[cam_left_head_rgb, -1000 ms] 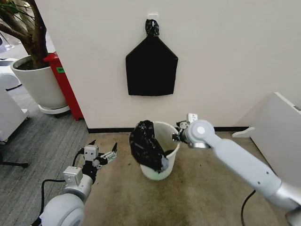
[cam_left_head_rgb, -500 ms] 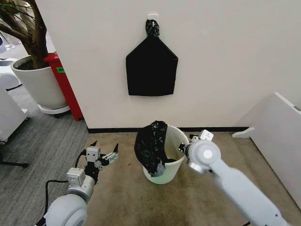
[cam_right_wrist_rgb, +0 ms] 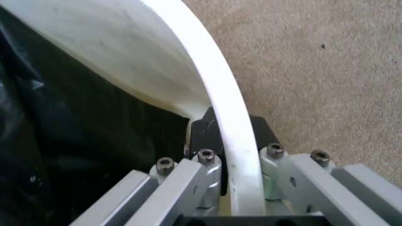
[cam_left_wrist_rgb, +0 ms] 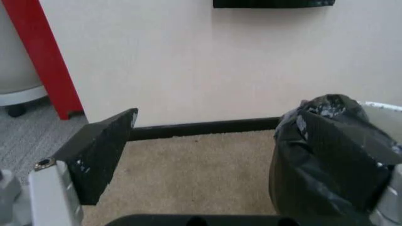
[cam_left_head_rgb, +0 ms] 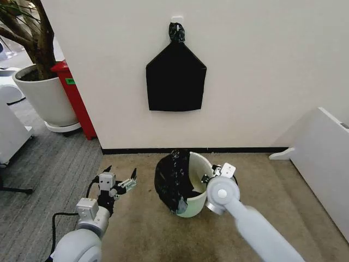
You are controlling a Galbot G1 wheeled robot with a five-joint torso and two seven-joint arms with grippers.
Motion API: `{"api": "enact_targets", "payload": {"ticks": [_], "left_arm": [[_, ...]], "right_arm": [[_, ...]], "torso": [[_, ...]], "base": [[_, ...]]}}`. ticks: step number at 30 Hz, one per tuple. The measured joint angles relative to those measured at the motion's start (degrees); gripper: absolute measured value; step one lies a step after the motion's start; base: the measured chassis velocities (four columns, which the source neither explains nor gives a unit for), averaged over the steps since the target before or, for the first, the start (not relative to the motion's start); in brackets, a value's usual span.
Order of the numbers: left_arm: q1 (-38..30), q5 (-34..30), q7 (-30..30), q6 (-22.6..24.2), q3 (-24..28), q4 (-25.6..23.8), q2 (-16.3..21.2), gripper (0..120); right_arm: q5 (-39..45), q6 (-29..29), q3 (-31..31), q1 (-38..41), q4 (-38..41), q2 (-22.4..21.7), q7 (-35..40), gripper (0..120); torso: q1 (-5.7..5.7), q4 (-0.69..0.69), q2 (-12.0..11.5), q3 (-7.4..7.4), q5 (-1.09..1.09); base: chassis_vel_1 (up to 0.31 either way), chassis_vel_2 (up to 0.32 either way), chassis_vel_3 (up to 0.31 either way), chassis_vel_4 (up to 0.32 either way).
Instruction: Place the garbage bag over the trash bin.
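The cream-white trash bin (cam_left_head_rgb: 197, 201) stands on the carpet near the wall, tipped a little. The glossy black garbage bag (cam_left_head_rgb: 172, 181) is draped over its left rim and side, and part of it lies inside. My right gripper (cam_left_head_rgb: 211, 176) is shut on the bin's right rim; in the right wrist view the rim (cam_right_wrist_rgb: 217, 94) runs between the closed fingers, with the bag (cam_right_wrist_rgb: 75, 155) just inside. My left gripper (cam_left_head_rgb: 118, 182) hovers open to the left of the bin, apart from it. The left wrist view shows both fingers (cam_left_wrist_rgb: 100, 150) and the bag (cam_left_wrist_rgb: 326, 160) ahead.
A flat black bag (cam_left_head_rgb: 175, 76) hangs on the wall above the bin. A large white plant pot (cam_left_head_rgb: 46, 98) and a red stand (cam_left_head_rgb: 73, 98) are at the far left. A white panel (cam_left_head_rgb: 322, 158) leans at the right. A cable (cam_left_head_rgb: 57, 224) trails by my left arm.
My right gripper has drawn back toward me and lower, holding the rim. The bin has come a little nearer and tipped, and the bag has shifted with it. The left gripper has barely moved.
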Motion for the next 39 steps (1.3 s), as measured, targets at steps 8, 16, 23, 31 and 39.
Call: {"api": "enact_targets", "payload": {"ticks": [8, 16, 23, 31, 39], "left_arm": [[-0.2, 0.3, 0.3, -0.3, 0.0, 0.0, 0.0, 100], [-0.7, 0.2, 0.3, -0.5, 0.0, -0.3, 0.2, 100], [-2.8, -2.0, 0.2, 0.5, 0.7, -0.7, 1.0, 100], [-11.8, -11.1, -1.5, 7.1, 4.7, 2.4, 4.0, 100], [-27.8, -18.4, -5.5, 17.7, 11.7, 7.3, 3.7, 100]], "right_arm": [[-3.2, 0.1, -1.8, -1.5, -1.4, 0.1, -1.6, 0], [-3.8, 0.1, -2.4, -2.7, 1.3, -1.3, -2.0, 28], [0.9, -0.9, 1.8, -3.1, 9.4, -6.7, -2.0, 56], [-3.0, -2.1, 7.9, -8.9, 17.8, -13.4, -9.5, 86], [-5.1, -2.1, 8.4, -11.4, 19.8, -12.5, -9.9, 100]], "torso": [[0.00, -0.01, 0.0, 0.00, 0.00], [0.00, 0.00, 0.0, 0.01, 0.04], [0.00, 0.01, 0.0, 0.00, 0.01], [0.00, -0.02, 0.0, 0.00, 0.01], [0.01, 0.00, 0.0, 0.01, 0.01]], "base": [[0.000, 0.000, 0.000, 0.000], [0.000, 0.000, 0.000, 0.000], [0.000, 0.000, 0.000, 0.000], [0.000, 0.000, 0.000, 0.000], [0.000, 0.000, 0.000, 0.000]]}}
